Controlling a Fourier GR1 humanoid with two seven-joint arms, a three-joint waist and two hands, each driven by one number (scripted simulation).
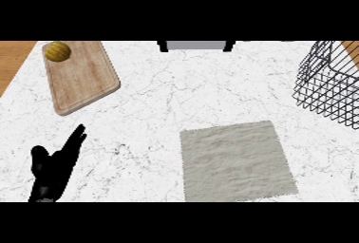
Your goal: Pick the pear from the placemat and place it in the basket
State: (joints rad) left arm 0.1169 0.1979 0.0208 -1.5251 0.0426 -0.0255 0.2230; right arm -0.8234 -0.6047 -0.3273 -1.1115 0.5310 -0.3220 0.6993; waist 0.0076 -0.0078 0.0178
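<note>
Resting at the bench's (pixel 175 90) near-left edge, the left hand (pixel 52 166) shows straight fingers, holding nothing. Beyond it, a wooden cutting board (pixel 80 80) lies at the far-left corner — the yellowish fruit (pixel 58 51) sits on its far end. Rightward, the grey placemat (pixel 237 161) lies bare; the black wire basket (pixel 329 83) stands at the far-right edge.

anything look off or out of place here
The placemat is bare, no pear on it. The only fruit, round and yellow, sits on the cutting board, far from the basket. Only the left hand shows.
</note>
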